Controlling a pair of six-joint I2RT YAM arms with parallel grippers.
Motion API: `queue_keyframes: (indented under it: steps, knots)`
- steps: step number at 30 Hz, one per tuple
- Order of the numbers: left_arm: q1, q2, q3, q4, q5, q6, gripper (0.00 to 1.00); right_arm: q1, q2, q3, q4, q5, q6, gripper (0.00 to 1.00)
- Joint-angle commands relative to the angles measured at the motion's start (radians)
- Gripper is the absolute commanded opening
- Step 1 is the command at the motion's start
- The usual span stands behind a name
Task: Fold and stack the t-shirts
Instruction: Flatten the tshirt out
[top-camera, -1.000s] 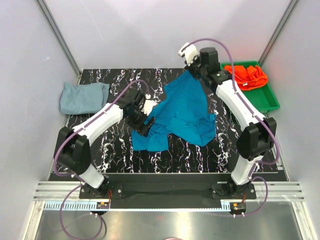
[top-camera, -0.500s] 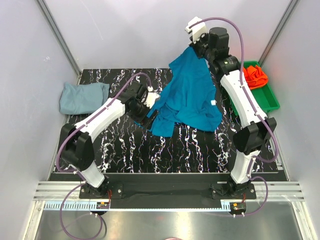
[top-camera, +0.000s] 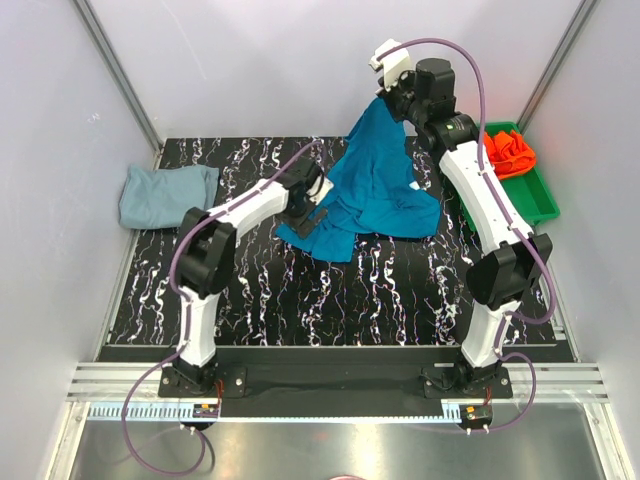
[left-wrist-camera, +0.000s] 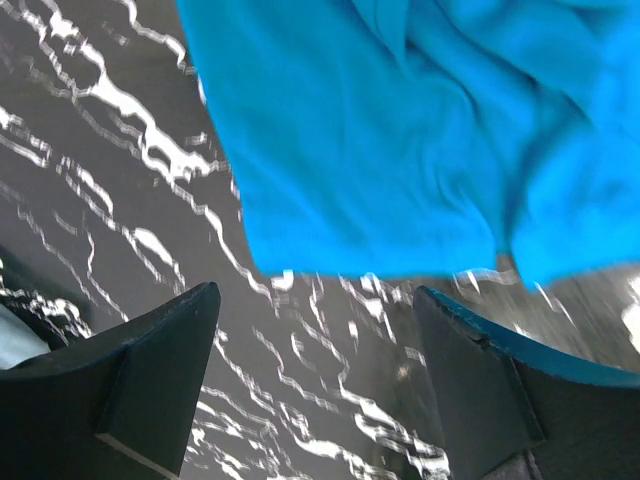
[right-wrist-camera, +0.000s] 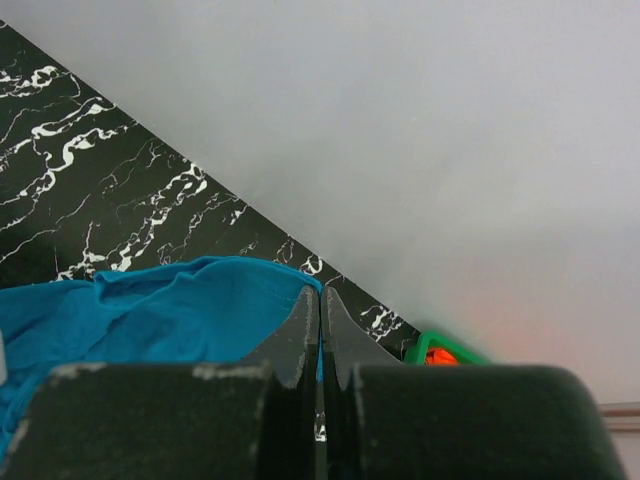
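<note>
— How many shirts do you count?
— Three: one teal-blue t-shirt (top-camera: 375, 190); one pale grey-blue t-shirt (top-camera: 165, 193); one orange-red t-shirt (top-camera: 508, 152).
— And besides those?
— One green tray (top-camera: 535, 205); one marbled table (top-camera: 350, 300); two arms; two grippers, the left gripper (left-wrist-camera: 315, 293) and the right gripper (right-wrist-camera: 321, 292).

table (top-camera: 330, 300): black marble | left: folded grey-blue t-shirt (top-camera: 165, 193) | centre: teal t-shirt (top-camera: 375, 195) hem | right: green tray (top-camera: 533, 202)

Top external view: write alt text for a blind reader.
The right jaws hold a teal t-shirt up by one edge over a marbled table. The open left jaws hover at its hem; a grey-blue t-shirt lies left, an orange-red t-shirt in a green tray.
</note>
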Motion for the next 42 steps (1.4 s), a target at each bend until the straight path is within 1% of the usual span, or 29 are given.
queue_keyframes:
  steps: [1,10,23,28,30,31,37,38,40,41,42]
  knots:
    - [-0.034,0.025,0.09,0.018,-0.087,0.015,0.86,-0.005,-0.047,0.011,0.046,-0.02,0.017,0.0]
    - [-0.05,0.062,0.09,0.008,-0.036,0.001,0.83,-0.006,-0.071,-0.047,0.052,-0.014,0.021,0.0]
    - [-0.113,0.115,0.098,-0.002,0.005,-0.01,0.81,-0.005,-0.054,-0.035,0.056,-0.014,0.02,0.0]
    - [-0.114,0.138,0.098,-0.003,0.007,-0.016,0.79,-0.006,-0.057,-0.043,0.056,-0.01,0.018,0.0]
    - [-0.114,0.144,0.102,-0.003,0.008,-0.019,0.76,-0.006,-0.06,-0.046,0.058,-0.009,0.017,0.0]
    - [-0.113,0.149,0.104,-0.003,0.008,-0.021,0.7,-0.006,-0.06,-0.049,0.058,-0.009,0.017,0.0]
    - [-0.105,0.149,0.095,-0.002,0.013,-0.033,0.58,-0.005,-0.062,-0.06,0.061,-0.006,0.014,0.0]
    - [-0.103,0.148,0.089,-0.003,0.019,-0.033,0.55,-0.005,-0.062,-0.06,0.063,-0.006,0.014,0.0]
    - [-0.096,0.141,0.079,-0.002,0.021,-0.034,0.54,-0.006,-0.062,-0.06,0.063,-0.004,0.014,0.0]
    - [-0.091,0.138,0.072,0.0,0.024,-0.033,0.49,-0.006,-0.06,-0.058,0.063,-0.004,0.014,0.0]
    - [-0.088,0.138,0.069,-0.002,0.025,-0.036,0.48,-0.005,-0.059,-0.058,0.061,-0.004,0.014,0.0]
